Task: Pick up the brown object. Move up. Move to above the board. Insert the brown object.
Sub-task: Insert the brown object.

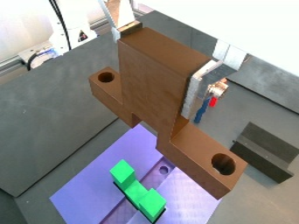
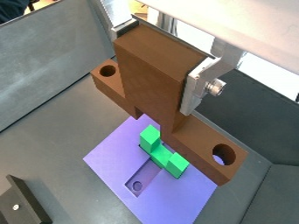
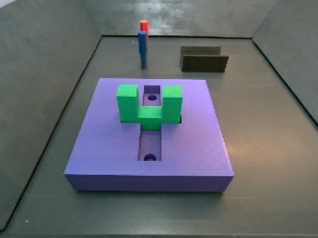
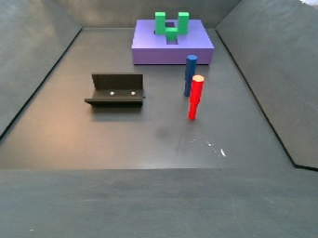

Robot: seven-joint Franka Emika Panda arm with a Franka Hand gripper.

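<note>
In both wrist views my gripper [image 1: 159,74] [image 2: 158,63] is shut on the brown object [image 1: 152,96] [image 2: 146,92]. The piece is a tall block on a crossbar with a round hole at each end. A silver finger [image 1: 194,94] [image 2: 197,87] presses its side. It hangs above the board [image 1: 87,197] [image 2: 114,157], over the green U-shaped block [image 1: 135,185] [image 2: 163,156] and the groove. Both side views show the board [image 3: 112,139] [image 4: 149,46] and the green block [image 3: 149,102] [image 4: 172,23]. The gripper and brown object are out of those views.
A thin blue peg and a thin red peg stand on the floor beyond the board. A dark angle bracket [image 3: 203,60] [image 4: 115,90] [image 1: 263,149] [image 2: 24,203] sits near them. Grey walls ring the floor.
</note>
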